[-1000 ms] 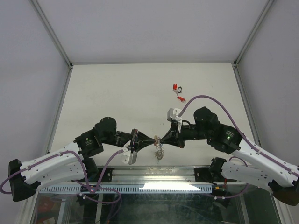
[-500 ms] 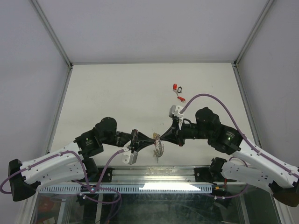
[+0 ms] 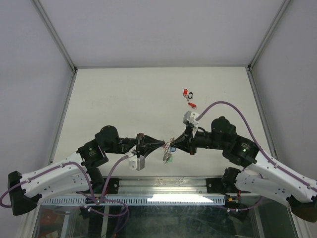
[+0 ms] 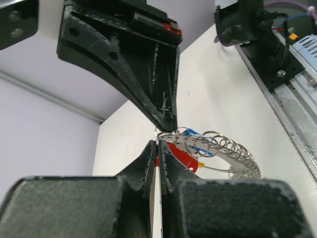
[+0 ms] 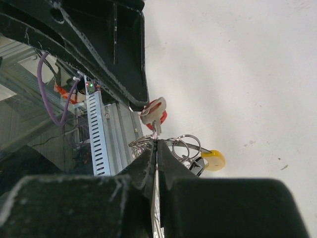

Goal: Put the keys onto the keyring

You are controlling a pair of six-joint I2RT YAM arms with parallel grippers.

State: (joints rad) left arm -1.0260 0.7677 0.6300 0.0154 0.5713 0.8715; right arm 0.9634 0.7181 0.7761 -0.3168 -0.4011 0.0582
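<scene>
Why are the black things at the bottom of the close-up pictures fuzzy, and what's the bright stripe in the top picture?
Left wrist view: the left gripper sits too near the lens, so it blurs, while the keyring is sharp. Right wrist view: the right gripper blurs likewise. Top view: glare on the metal rail.

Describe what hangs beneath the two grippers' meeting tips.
The keyring, a silvery coil, dangles with red- and blue-tagged keys. The left gripper and right gripper hide where it is held.
</scene>
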